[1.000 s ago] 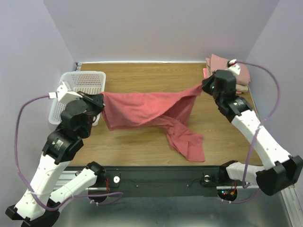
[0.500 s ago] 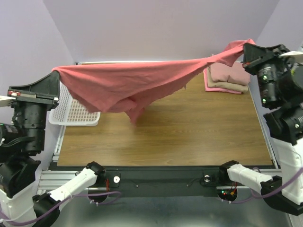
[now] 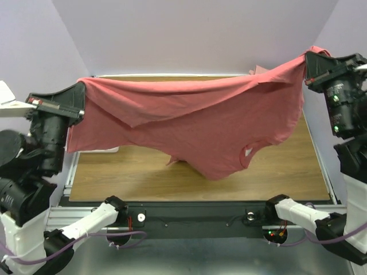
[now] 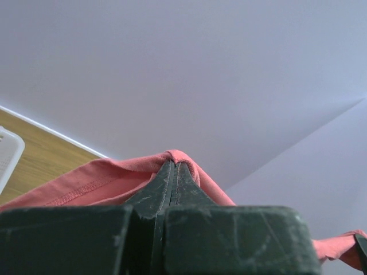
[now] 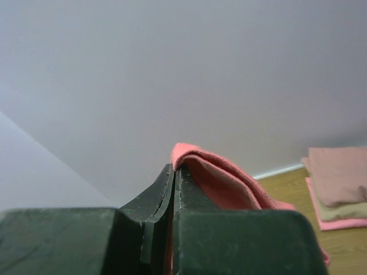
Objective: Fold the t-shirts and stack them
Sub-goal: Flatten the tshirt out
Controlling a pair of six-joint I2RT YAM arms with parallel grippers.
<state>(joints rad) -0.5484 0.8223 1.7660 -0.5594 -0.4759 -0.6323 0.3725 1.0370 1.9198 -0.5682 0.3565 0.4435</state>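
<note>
A large coral-red t-shirt (image 3: 189,123) hangs stretched in the air across the table, held by two upper corners. My left gripper (image 3: 80,87) is shut on the left corner, and the cloth (image 4: 109,177) wraps over its tips (image 4: 175,166). High at the right, my right gripper (image 3: 308,57) is shut on the other corner (image 5: 221,175), pinched at its tips (image 5: 175,169). The shirt's lowest folds hang in the air above the table near the front. The right wrist view shows a folded stack: dusty-pink (image 5: 338,175) on tan (image 5: 341,212) on bright-pink (image 5: 335,224).
The wooden table (image 3: 287,172) shows below the hanging shirt. A corner of the white mesh basket (image 4: 7,157) appears at the left, mostly hidden behind the cloth in the top view. Purple walls close in on three sides.
Both arms lifted the shirt off the table and pulled it apart. Over the last half second it has unfurled from a bunched drape into a wide hanging sheet.
</note>
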